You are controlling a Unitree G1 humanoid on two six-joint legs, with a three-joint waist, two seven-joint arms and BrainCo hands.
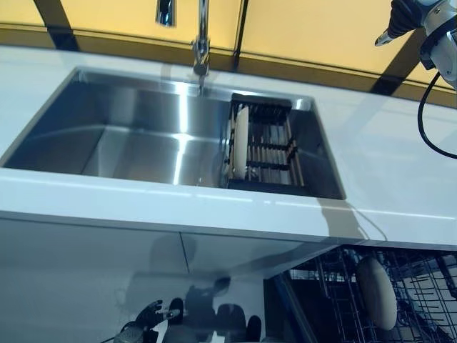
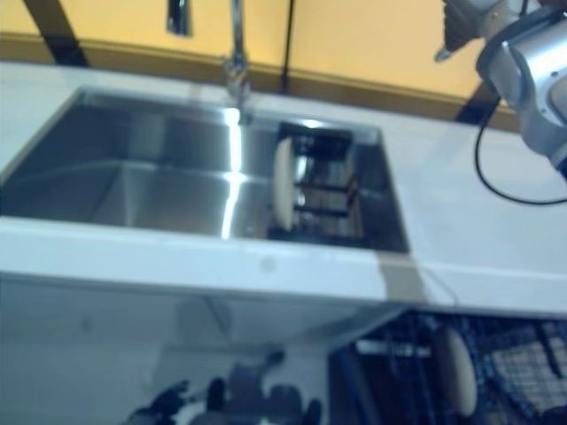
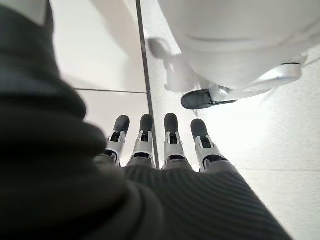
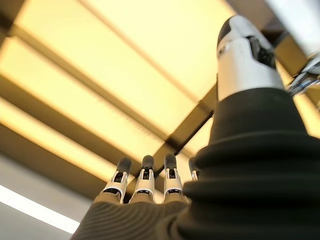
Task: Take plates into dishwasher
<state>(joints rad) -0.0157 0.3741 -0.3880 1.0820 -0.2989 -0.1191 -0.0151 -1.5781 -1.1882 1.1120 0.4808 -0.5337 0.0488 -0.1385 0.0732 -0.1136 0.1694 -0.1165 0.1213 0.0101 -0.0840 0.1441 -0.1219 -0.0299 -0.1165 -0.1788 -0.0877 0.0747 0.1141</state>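
A pale plate [image 1: 240, 142] stands on edge in the dark dish rack [image 1: 277, 153] at the right end of the steel sink [image 1: 107, 143]. A second pale plate [image 1: 376, 291] stands upright in the dishwasher's wire rack [image 1: 421, 296] below the counter at lower right. My right hand [image 1: 401, 17] is raised high over the back right of the counter, far from both plates; its fingers [image 4: 145, 176] are straight and hold nothing. My left hand [image 1: 148, 315] hangs low in front of the cabinet, its fingers [image 3: 144, 135] straight and empty.
A tall faucet [image 1: 202, 41] rises behind the sink's middle. The white counter [image 1: 389, 179] runs around the sink and above the dishwasher. A yellow wall with dark strips backs the counter.
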